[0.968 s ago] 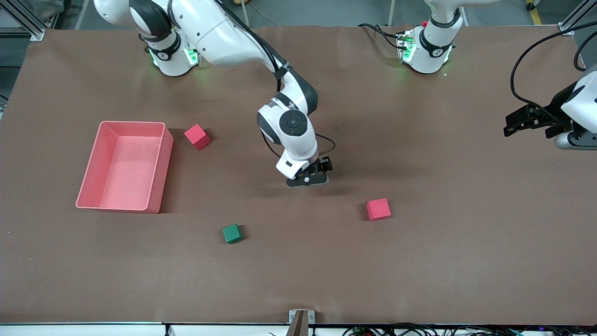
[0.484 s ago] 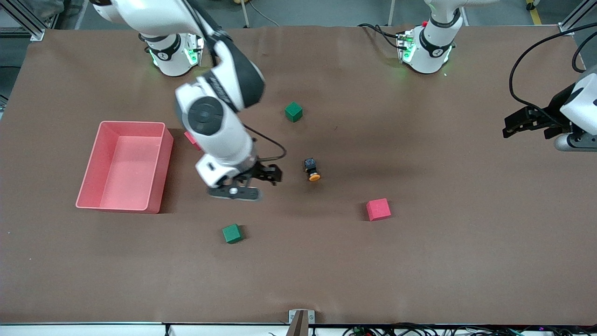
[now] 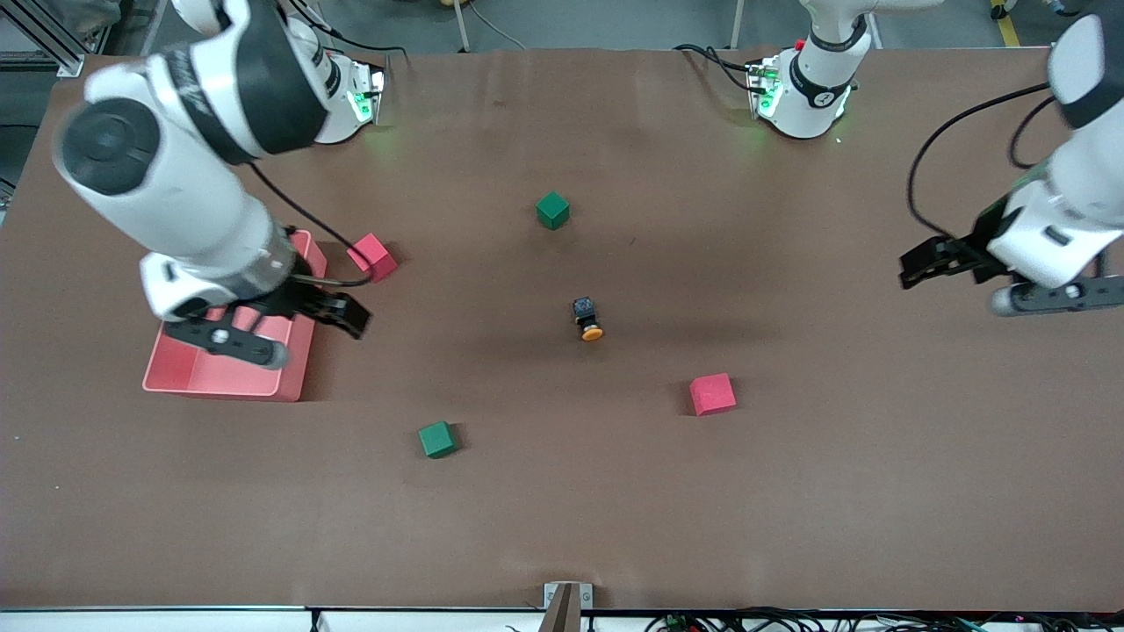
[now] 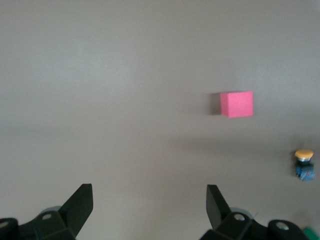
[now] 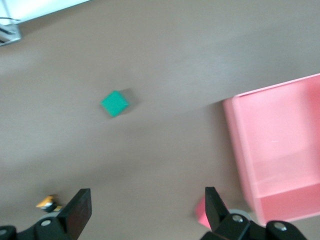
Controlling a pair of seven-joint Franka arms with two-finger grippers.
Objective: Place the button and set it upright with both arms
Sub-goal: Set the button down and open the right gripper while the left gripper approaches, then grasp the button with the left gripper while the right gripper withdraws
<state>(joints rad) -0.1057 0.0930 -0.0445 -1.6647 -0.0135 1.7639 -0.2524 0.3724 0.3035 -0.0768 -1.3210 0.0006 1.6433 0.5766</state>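
The button [image 3: 587, 319] lies on its side near the middle of the table, its black body farther from the front camera and its orange cap nearer. It shows small in the left wrist view [image 4: 303, 165] and at the edge of the right wrist view [image 5: 47, 202]. My right gripper [image 3: 351, 318] hangs open and empty over the table beside the pink bin, well away from the button; its jaws [image 5: 147, 197] stand wide over bare table. My left gripper [image 3: 918, 266] is open and empty over the left arm's end of the table, its jaws [image 4: 150, 197] also wide apart.
A pink bin [image 3: 228, 386] stands toward the right arm's end, partly covered by the right arm. A red cube [image 3: 371, 256] sits beside it. A green cube [image 3: 552, 211] lies farther from the camera than the button; a red cube [image 3: 712, 393] and a green cube [image 3: 436, 439] lie nearer.
The right arm has swung up and away from the button's spot toward the pink bin, leaving the button lying uncovered. The left gripper has shifted a little toward the table's middle.
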